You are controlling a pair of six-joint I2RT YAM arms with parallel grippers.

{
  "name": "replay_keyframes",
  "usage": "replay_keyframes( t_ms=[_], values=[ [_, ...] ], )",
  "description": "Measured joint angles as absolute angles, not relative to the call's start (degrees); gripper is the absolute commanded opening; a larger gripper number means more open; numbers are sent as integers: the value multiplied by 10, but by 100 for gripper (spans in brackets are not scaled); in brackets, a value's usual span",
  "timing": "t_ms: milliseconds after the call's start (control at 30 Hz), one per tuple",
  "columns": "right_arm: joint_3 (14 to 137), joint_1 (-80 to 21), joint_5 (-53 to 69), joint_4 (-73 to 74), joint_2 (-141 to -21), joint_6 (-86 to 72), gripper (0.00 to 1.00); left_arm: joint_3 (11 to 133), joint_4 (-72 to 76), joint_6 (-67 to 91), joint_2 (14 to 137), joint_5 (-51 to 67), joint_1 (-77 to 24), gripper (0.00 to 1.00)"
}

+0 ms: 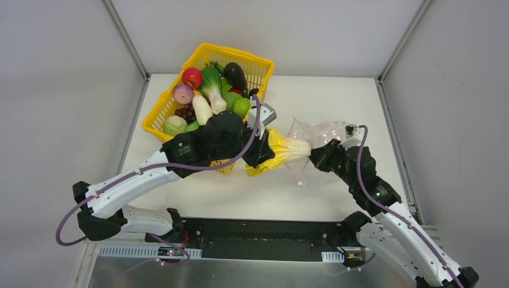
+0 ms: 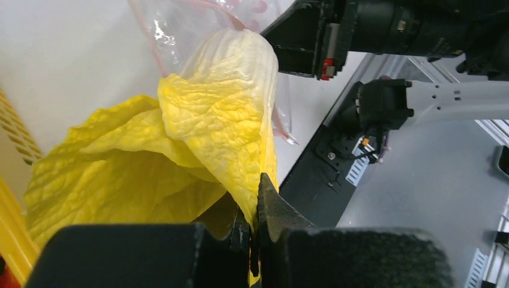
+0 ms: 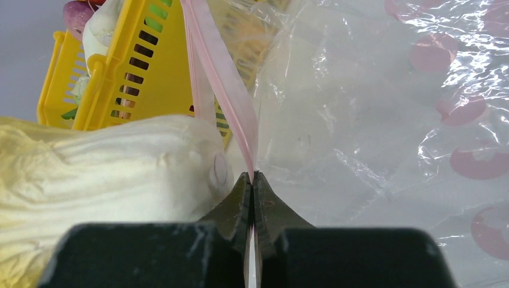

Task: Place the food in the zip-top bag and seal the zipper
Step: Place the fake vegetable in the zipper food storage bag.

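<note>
Arms (image 1: 150,171) angle inward over the table (image 1: 336,96), left gripper (image 2: 252,210) pinching the cabbage (image 1: 285,150) by its yellow leaves, white stem at the bag (image 1: 327,129) mouth, right gripper (image 3: 252,180) clamped on the zipper (image 3: 225,90).

I'm driving this from afar, and it reads as a robotics lab cell, not a kitchen. The white table (image 1: 336,102) is boxed in by plain grey panels (image 1: 60,90) set in aluminium struts (image 1: 127,42). The left arm (image 1: 129,183) and right arm (image 1: 399,225) sit on a black rail (image 1: 264,231) at the near edge, with purple cables (image 1: 359,153) running along them. Below the rail I see a bare metal sheet (image 1: 240,273) and a slotted cable duct (image 1: 129,251). The only groceries are plastic toy food (image 1: 192,77), most of it heaped in a yellow basket (image 1: 156,111).
</note>
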State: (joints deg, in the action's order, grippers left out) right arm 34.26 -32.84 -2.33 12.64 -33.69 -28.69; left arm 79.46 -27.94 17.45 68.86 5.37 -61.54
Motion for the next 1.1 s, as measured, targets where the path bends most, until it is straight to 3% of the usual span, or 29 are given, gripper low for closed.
replay_keyframes(
  t_ms=[300,833,1100],
  values=[
    [340,-328,8,124,-322,-285,0,788,-267,169,716,-20,-615,0],
    [318,-328,82,108,-300,-244,0,808,-284,139,787,70,-615,0],
    [301,-328,145,87,-251,-220,0,792,-261,144,797,28,-615,0]
  ],
)
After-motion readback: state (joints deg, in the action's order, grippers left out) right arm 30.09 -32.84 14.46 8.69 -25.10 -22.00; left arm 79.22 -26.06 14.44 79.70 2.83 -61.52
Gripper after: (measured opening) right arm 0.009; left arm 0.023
